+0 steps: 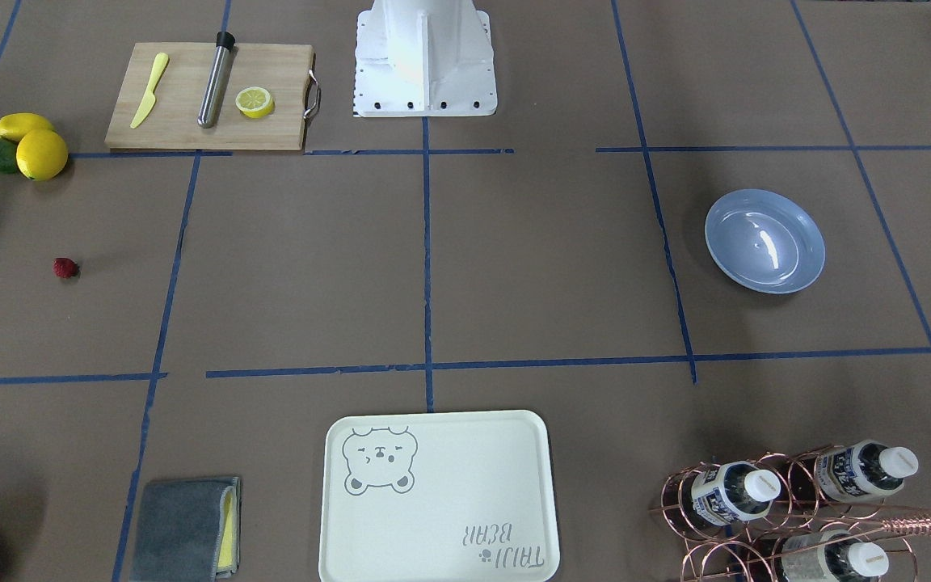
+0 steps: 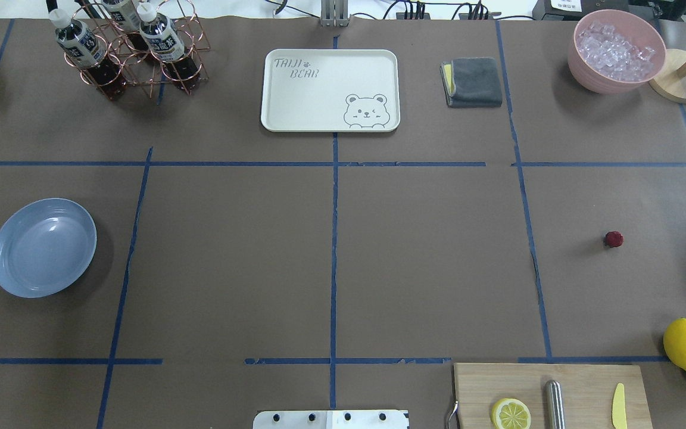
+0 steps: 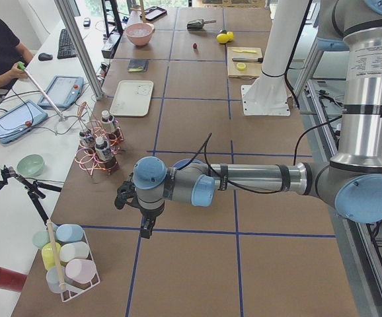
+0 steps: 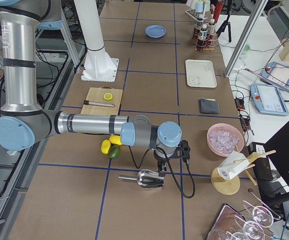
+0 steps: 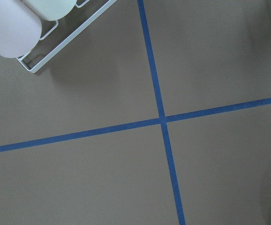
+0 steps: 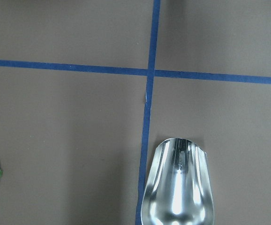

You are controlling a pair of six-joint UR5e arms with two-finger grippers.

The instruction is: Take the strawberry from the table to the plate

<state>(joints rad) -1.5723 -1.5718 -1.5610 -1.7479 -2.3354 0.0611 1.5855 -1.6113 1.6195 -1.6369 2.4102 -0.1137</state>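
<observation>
The strawberry [image 2: 614, 239] lies on the bench [image 2: 426, 256], well apart from the plate [image 2: 43, 248]. Whether the left jaws and right jaws stand apart or together cannot be told.

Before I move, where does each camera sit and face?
Front-facing: across the table, facing the robot base; no arms.
Overhead: above the table, looking down; base edge only.
Exterior left: table's left end; left arm near.
Exterior right: right end; right arm near.
Left wrist: straight down at tape lines; no fingers.
Right wrist: down at scoop; no fingers.
Shared: front-facing and overhead both show strawberry and plate.
</observation>
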